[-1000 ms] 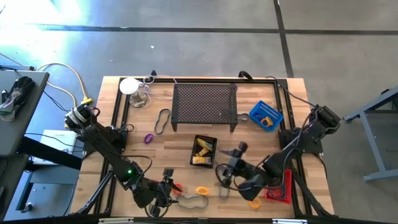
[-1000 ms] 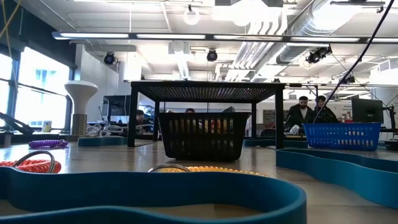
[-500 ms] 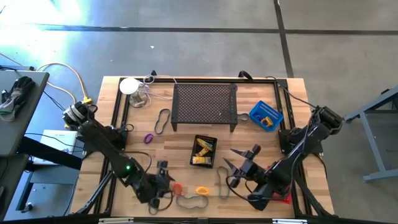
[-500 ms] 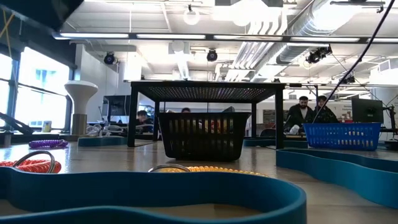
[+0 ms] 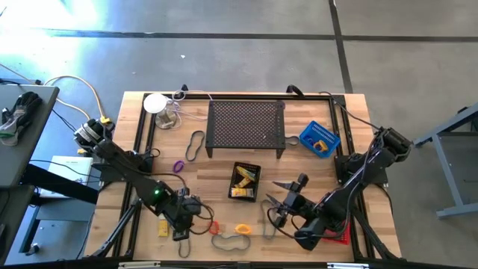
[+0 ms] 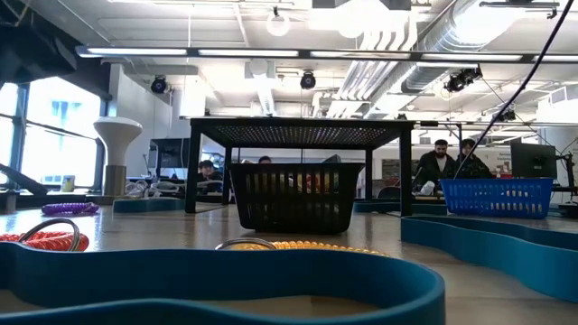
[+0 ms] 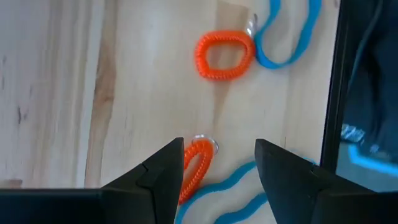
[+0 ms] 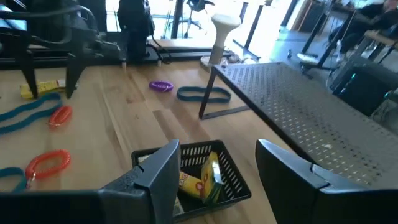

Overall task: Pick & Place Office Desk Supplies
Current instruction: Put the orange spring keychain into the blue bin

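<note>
At lower left of the high view the left gripper [image 5: 181,221] is held low over the table, fingers spread, a red ring [image 7: 194,169] between them; a yellow packet [image 5: 162,226] lies beside. Lower right, the right gripper [image 5: 281,196] is raised, spread, empty

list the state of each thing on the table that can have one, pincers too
left pincer: open, empty, over a red coil ring
right pincer: open, empty, to the right of the black basket
black basket: holds yellow packets
blue basket: holds yellow items
purple coil ring: flat on the wood
yellow packet: loose on the table beside the left arm
</note>
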Tool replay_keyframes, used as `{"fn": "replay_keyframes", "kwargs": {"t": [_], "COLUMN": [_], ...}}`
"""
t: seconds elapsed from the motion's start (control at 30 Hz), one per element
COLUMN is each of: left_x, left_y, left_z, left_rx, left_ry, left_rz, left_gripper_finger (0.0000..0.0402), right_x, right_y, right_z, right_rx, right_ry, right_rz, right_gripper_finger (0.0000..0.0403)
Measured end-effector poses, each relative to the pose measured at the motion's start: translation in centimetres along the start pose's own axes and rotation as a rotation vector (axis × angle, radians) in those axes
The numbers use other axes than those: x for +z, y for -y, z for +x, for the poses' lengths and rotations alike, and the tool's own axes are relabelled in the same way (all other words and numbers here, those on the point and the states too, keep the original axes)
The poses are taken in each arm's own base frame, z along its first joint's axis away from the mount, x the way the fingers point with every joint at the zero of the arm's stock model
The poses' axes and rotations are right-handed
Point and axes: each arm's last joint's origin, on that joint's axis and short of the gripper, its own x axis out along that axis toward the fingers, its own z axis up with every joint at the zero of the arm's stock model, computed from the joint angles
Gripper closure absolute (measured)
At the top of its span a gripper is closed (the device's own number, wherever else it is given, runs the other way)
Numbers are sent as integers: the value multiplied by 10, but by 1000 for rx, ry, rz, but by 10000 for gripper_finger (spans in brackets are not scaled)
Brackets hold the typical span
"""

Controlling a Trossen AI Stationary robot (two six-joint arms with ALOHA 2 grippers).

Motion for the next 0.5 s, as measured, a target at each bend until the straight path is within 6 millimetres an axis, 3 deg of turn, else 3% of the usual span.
{"fn": "replay_keyframes", "kwargs": {"t": [0.23,0.5], "left_x": [-15,-28], "left_y": [8,15], "left_z": [7,23], "left_rx": [88,129], "left_ry": [18,-20], "left_rz": [245,334], "left_gripper_finger": [210,210], "right_x": [1,1], "right_y": [2,5], "right_z": [14,29], "right_rx": [80,140], "right_ry": [-128,-237], "right_rz": [24,51], "right_gripper_finger": [206,206]}}
